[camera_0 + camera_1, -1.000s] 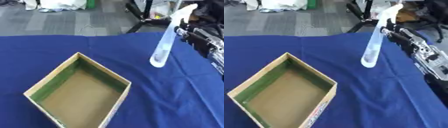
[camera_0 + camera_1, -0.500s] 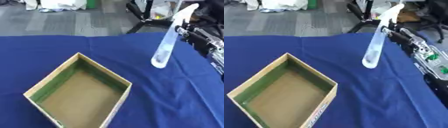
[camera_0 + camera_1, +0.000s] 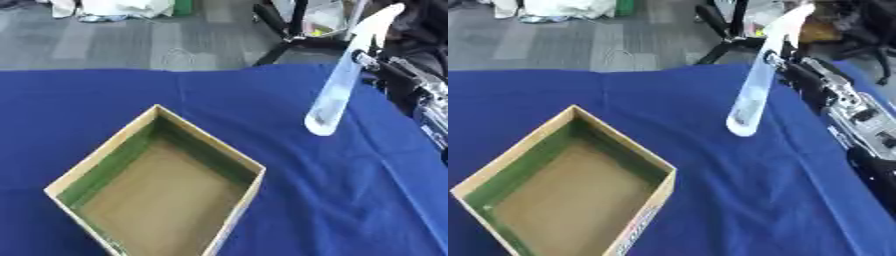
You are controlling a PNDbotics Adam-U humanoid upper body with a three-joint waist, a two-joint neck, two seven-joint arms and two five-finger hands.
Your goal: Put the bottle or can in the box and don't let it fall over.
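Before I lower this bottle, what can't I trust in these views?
- Right hand: right of the clear bottle in both views; grip on its neck visible.
- Bottle top: blurred against the background clutter.
- Box: near corner cut by the bottom edge in both views.
- Left hand: outside both views.

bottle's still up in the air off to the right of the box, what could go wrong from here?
1. The clear bottle hangs steeply tilted in the right hand, held near its top. Lowered at that angle, it would likely tip over inside.
2. The cardboard box sits down-left of the bottle, corner-on. The bottle's low end could clip the near wall on the way across.
3. The box looks shallow beside the tall, slim bottle, so it gives little support.
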